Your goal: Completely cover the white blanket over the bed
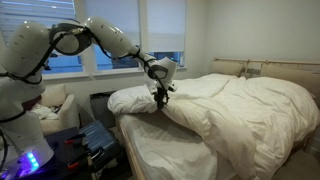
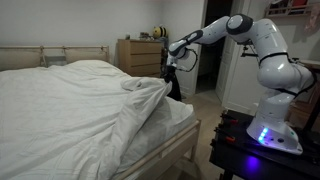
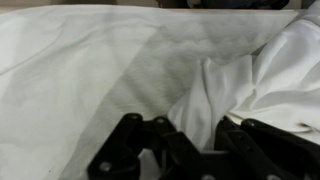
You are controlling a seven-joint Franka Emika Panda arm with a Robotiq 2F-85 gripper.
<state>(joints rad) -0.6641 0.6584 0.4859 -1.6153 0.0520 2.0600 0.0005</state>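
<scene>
L to R in an exterior view: the armchair (image 1: pixel 58 106) sits far L under the window (image 1: pixel 120 35), just beside the robot base. Your arm (image 1: pixel 110 38) reaches R to the bed (image 1: pixel 128 140). The near surface, at the end away from the headboard (image 1: pixel 285 70), is bare sheet (image 1: pixel 165 150). The tool (image 1: pixel 162 96) is at the blanket (image 1: pixel 250 115) edge, beside a folded-back lobe. The rest of the blanket is heaped puffy over the R part, up to the headboard.

In an exterior view from the opp. side: the headboard (image 2: pixel 50 55) is at L and the blanket (image 2: pixel 70 105) covers L and mid. It rises tent-like to the tool (image 2: pixel 170 80). Below and R of that is a bare sheet (image 2: pixel 183 115) strip, then the bed (image 2: pixel 175 150) frame edge. Open floor lies btwn the frame and the robot at R. The dresser (image 2: pixel 140 55) stands on the back wall, behind the tool.

Wrist view: flatter white cloth fills L. The tool (image 3: pixel 185 128) is clamped on a bunched blanket (image 3: pixel 205 100) fold, with the black fingers (image 3: pixel 125 148) on either side.
</scene>
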